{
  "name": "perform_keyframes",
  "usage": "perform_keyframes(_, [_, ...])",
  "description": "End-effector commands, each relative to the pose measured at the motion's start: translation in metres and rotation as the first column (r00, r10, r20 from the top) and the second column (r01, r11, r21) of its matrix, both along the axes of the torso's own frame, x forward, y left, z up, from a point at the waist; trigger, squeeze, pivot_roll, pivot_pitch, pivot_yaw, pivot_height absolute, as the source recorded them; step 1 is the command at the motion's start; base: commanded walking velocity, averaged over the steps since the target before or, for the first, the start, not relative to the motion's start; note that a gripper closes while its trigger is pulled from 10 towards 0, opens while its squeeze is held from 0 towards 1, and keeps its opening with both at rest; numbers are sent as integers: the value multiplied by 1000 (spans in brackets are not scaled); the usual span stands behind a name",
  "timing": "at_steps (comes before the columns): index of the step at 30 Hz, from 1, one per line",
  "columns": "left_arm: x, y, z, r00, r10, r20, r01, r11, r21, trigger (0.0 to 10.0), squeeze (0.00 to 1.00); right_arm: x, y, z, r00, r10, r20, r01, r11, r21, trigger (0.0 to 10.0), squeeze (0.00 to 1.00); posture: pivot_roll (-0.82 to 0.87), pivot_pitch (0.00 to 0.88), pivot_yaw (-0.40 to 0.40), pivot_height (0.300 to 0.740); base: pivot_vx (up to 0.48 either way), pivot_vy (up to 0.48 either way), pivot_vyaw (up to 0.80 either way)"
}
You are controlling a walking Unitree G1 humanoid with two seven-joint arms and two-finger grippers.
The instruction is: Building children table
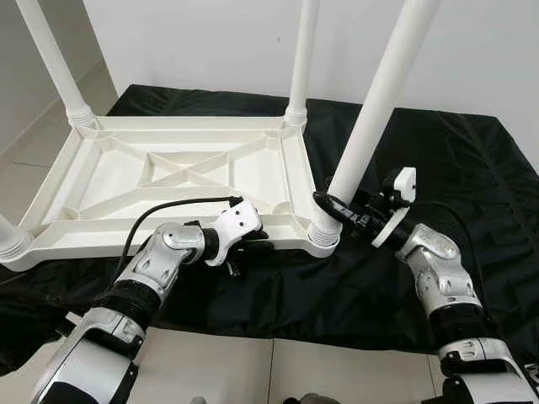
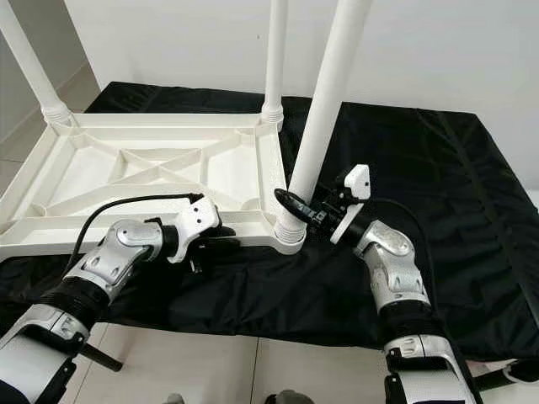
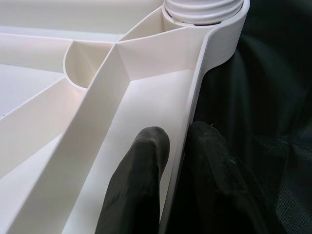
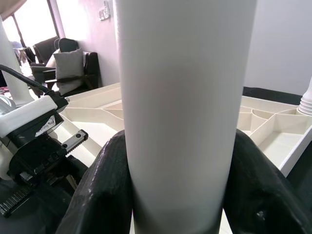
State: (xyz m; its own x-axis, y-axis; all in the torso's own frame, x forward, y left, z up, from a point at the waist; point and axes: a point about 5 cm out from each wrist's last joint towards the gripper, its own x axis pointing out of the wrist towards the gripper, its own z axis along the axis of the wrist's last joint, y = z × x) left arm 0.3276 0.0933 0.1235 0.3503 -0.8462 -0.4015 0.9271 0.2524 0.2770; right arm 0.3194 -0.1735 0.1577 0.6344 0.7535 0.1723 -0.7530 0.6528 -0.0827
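Note:
A white plastic children's table top (image 1: 126, 181) lies upside down on a black cloth, with white legs standing up from its corners. My left gripper (image 1: 244, 252) is shut on the table's near rim (image 3: 192, 112), one finger (image 3: 139, 180) inside and one outside. My right gripper (image 1: 330, 207) is shut around the near right leg (image 1: 375, 109), just above its threaded socket (image 1: 322, 236). In the right wrist view the leg (image 4: 180, 112) stands between both black fingers (image 4: 105, 190).
The black cloth (image 1: 438, 151) covers the worktable under the table and stretches to the right. A white wall rises behind. Pale floor tiles (image 1: 253, 370) lie at the near edge. Other legs stand at the far right corner (image 1: 301, 59) and far left corner (image 1: 50, 59).

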Motion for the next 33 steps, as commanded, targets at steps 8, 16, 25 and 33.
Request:
perform_keyframes(8, [-10,-11,8,984,-179,-8,179,984,7,10000,0,-13,-10,-36,987,-63,-145,50,994,-93,10000,0,-89,33,-1,740,0,0,0])
perform_keyframes(16, [-10,-11,8,984,-181,-9,181,984,7,10000,0,-12,-9,-35,984,-111,-139,102,992,-70,10000,0,-88,31,-2,740,0,0,0])
perform_keyframes(25, [-10,-11,8,984,-180,-6,180,984,7,10000,0,-18,0,-34,977,-171,-127,169,985,-26,10000,0,-89,24,-2,740,0,0,0])
perform_keyframes(33, [-10,-11,8,983,-182,-7,182,983,8,10000,0,-19,2,-30,972,-211,-106,212,977,1,10000,0,-90,23,-1,740,0,0,0])
